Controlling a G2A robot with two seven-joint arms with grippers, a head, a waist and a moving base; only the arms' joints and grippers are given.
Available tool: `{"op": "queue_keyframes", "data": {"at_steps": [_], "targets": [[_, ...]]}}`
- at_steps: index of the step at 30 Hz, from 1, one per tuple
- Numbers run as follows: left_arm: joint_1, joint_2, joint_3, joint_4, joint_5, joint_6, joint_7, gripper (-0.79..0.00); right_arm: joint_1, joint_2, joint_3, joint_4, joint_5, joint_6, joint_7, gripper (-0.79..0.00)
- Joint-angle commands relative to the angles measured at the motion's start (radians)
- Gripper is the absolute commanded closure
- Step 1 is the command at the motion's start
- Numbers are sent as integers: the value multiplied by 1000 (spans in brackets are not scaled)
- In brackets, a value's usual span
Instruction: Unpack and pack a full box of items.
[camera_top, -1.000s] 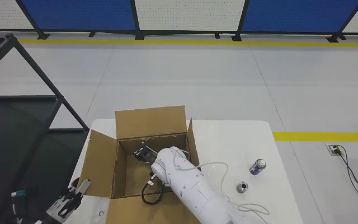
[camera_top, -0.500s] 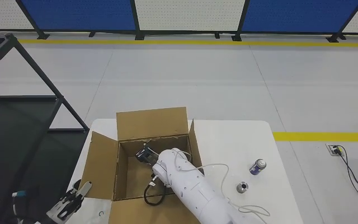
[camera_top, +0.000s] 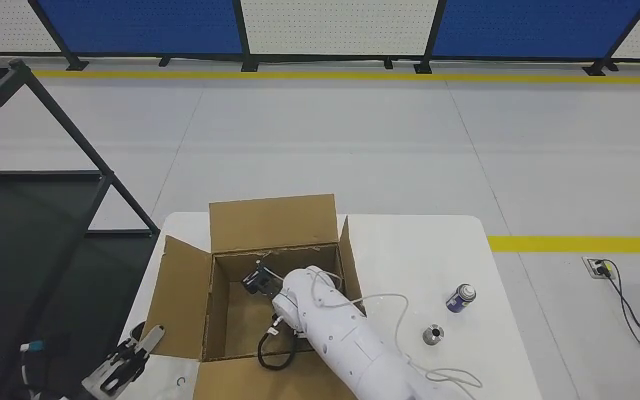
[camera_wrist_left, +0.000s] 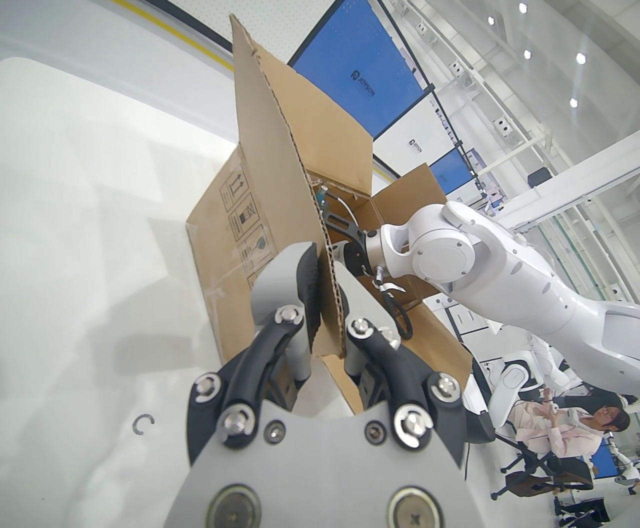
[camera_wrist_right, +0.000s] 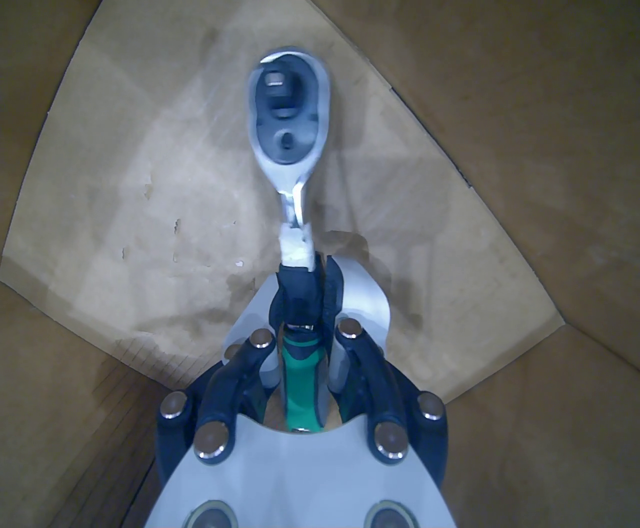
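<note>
Box (camera_top: 270, 222): open. Inside: ratchet (camera_wrist_right: 289, 120), clamped in right gripper (camera_wrist_right: 305, 295). Left gripper (camera_wrist_left: 324, 295) pinches left flap (camera_wrist_left: 280, 165). Can (camera_top: 460, 297) stands on table (camera_top: 410, 250), right.

My right arm (camera_top: 335, 325) hangs down inside the box (camera_top: 270, 220), right gripper (camera_wrist_right: 305, 285) clamped on the ratchet wrench (camera_wrist_right: 287, 120); my left gripper (camera_wrist_left: 325, 280) pinches the box's left flap (camera_wrist_left: 280, 150).

Round ceiling lamps (camera_wrist_left: 580, 58) overhead give me bright, even light. Soft grey shadows lie on the white worktop (camera_wrist_left: 75, 150) beside the brown cardboard box (camera_wrist_left: 310, 125). Inside the box it is dimmer, and the steel ratchet wrench (camera_wrist_right: 292, 210) glints. Straight lines bow near my wrist views' edges.
</note>
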Motion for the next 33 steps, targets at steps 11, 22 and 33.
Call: {"op": "queue_keyframes", "data": {"at_steps": [11,22,33], "targets": [[-2,2,7,7,14,9,19,0,36,5,30,2,40,-58,-33,0],[-16,5,7,27,23,10,24,0,80,17,60,13,71,-157,-87,0],[-22,8,-5,35,13,14,25,0,72,14,43,45,27,-111,70,0]]}}
